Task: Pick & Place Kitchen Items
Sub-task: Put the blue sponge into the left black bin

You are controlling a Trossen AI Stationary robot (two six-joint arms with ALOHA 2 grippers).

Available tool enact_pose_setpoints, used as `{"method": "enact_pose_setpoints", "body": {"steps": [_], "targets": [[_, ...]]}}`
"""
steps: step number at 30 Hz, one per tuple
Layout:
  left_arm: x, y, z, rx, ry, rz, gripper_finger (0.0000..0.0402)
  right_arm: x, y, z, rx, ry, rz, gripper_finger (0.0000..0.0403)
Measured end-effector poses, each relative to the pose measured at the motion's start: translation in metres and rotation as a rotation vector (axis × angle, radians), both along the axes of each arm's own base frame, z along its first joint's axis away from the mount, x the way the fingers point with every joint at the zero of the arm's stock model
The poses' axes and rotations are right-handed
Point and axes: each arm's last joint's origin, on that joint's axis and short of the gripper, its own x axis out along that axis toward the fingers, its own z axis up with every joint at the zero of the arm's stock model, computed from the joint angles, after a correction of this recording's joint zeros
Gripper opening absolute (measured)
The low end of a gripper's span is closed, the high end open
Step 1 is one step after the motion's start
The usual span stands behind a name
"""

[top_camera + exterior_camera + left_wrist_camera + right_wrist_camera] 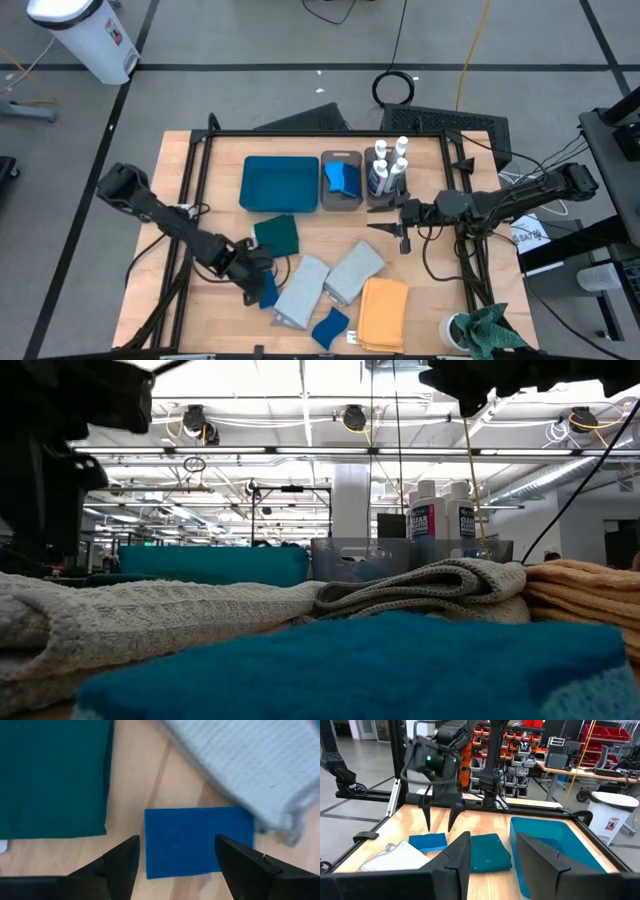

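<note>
A small blue sponge (199, 841) lies flat on the wooden table (140, 785), between a dark teal cloth (52, 777) and a pale grey cloth (250, 765). It looks light and soft, likely easiest to pinch across its short sides. The left gripper (175, 862) hangs just above it, pointing down, fingers spread and holding nothing. The right gripper (390, 228) waits near the bin of bottles (388, 165), fingers parted and empty.

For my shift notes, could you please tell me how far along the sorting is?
Done: white blue-labelled bottles and two blue sponges sit in the grey-brown bins. In hand: the open left gripper hovers over a blue rectangular sponge. Left: another sponge and the folded cloths.
</note>
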Motion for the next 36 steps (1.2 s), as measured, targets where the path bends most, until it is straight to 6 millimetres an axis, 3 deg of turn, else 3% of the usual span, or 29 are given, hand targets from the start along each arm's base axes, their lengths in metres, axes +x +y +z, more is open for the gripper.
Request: {"method": "enact_pose_setpoints", "body": {"steps": [12,20,36], "targets": [[0.016,0.005,-0.04,-0.059,0.207,0.036,0.0262,0.0,0.0,0.0,0.0,0.001,0.0,0.013],[0.019,0.008,-0.047,-0.054,0.239,0.039,0.0254,0.0,0.0,0.0,0.0,0.002,0.0,0.013],[0.015,0.011,-0.049,0.011,0.258,0.054,0.0093,0.0,0.0,-0.001,-0.002,0.01,0.0,0.013]]}}
